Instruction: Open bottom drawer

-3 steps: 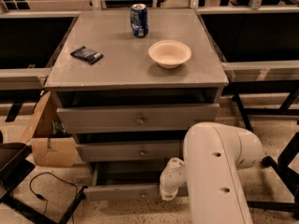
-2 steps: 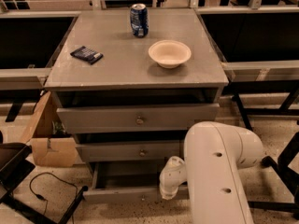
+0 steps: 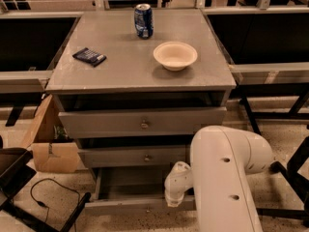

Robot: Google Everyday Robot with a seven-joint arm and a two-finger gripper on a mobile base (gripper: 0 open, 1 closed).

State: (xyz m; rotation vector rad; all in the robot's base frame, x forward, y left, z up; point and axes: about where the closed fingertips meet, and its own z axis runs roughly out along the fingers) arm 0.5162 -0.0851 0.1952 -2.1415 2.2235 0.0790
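The grey cabinet (image 3: 140, 71) has three drawers. The bottom drawer (image 3: 130, 206) stands pulled out, its slim front panel low near the floor and its grey tray interior (image 3: 133, 181) showing behind it. My gripper (image 3: 175, 193) is at the end of the white arm (image 3: 222, 178). It hangs low at the right part of the bottom drawer's front, just over the panel's top edge. The wrist hides what it touches, but I can see the bottom drawer's knob. The middle drawer (image 3: 145, 157) and top drawer (image 3: 144, 123) show round metal knobs.
On the cabinet top are a blue can (image 3: 143, 20), a cream bowl (image 3: 175, 55) and a dark flat packet (image 3: 89, 56). A cardboard box (image 3: 48, 144) stands at the left, with a black cable (image 3: 46, 197) on the floor. Black table frames flank both sides.
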